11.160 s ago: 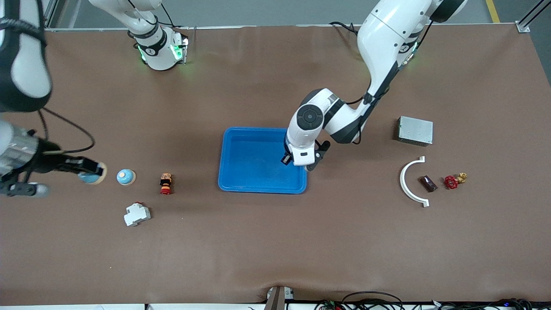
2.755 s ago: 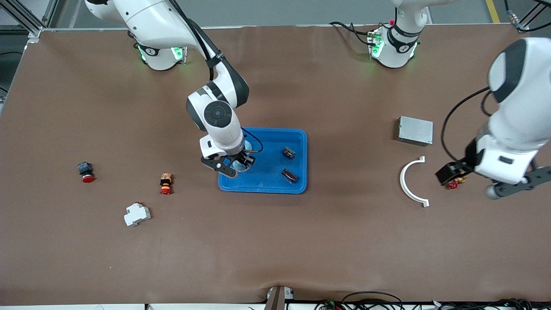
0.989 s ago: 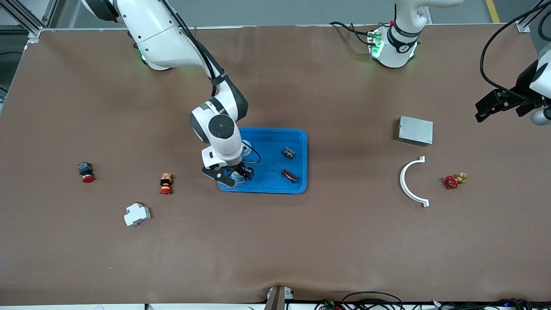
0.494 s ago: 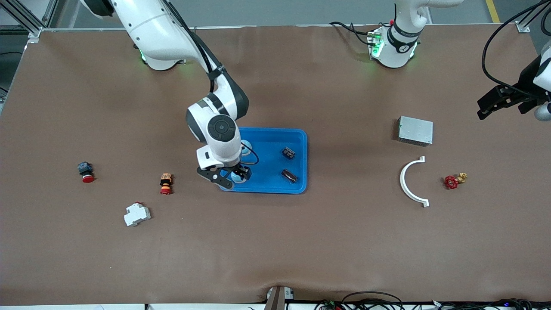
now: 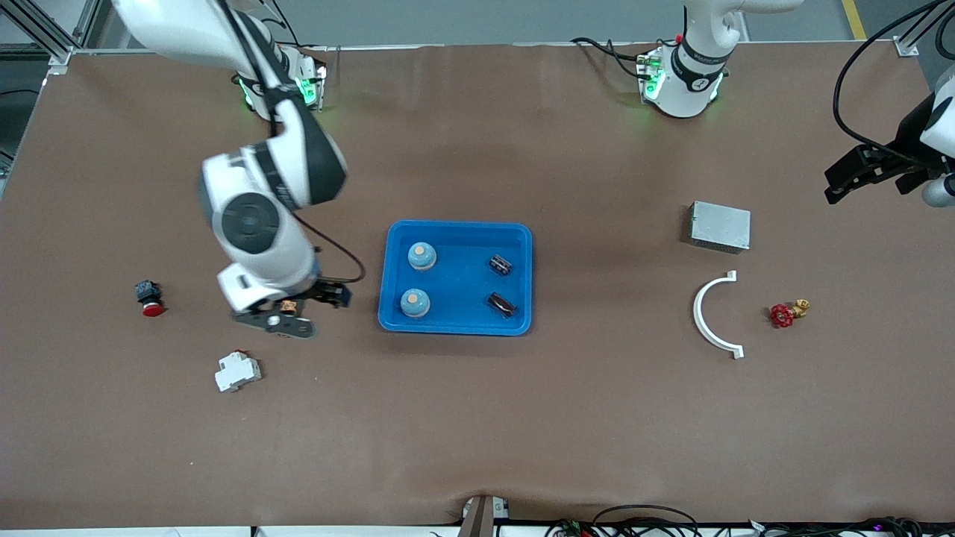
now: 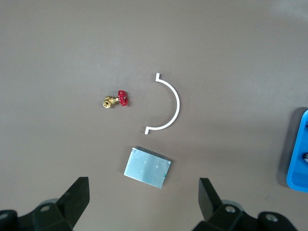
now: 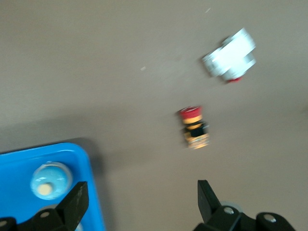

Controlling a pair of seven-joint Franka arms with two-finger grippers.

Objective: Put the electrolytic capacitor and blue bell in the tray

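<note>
Occlusion first: the right gripper [image 5: 298, 313] hangs over the small orange-and-red push button [image 7: 194, 127], which the front view mostly hides under its fingers; the right wrist view shows that button plainly, blurred, with the white circuit breaker [image 5: 237, 371] near it. Left gripper [image 5: 869, 173] sits at the frame edge over the left arm's end of the table, its wrist cut off. In the left wrist view only one corner of the tray [image 5: 455, 233] enters the picture.

Tray contents: two blue bells, one [image 5: 421, 256] farther from the front camera and one [image 5: 415, 303] nearer, both upright on the tray floor toward the right arm's end. Two dark electrolytic capacitors lie toward the left arm's end, one [image 5: 500, 264] farther and one [image 5: 502, 303] nearer. Markings on the capacitors cannot be read.

Claw state: right gripper fingers spread wide and empty; left gripper fingers likewise spread wide and empty, waiting over bare table above the grey metal box [image 5: 719, 226].

Change since half a second ago: the right gripper was then down in the tray at the nearer bell; it has since released, left the tray and swung toward the right arm's end. The left arm has barely shifted.

Elsewhere: white curved bracket [image 5: 710, 313], red-handled brass valve [image 5: 787, 313], and a second red push button [image 5: 148, 297] all lie on the table outside the tray
</note>
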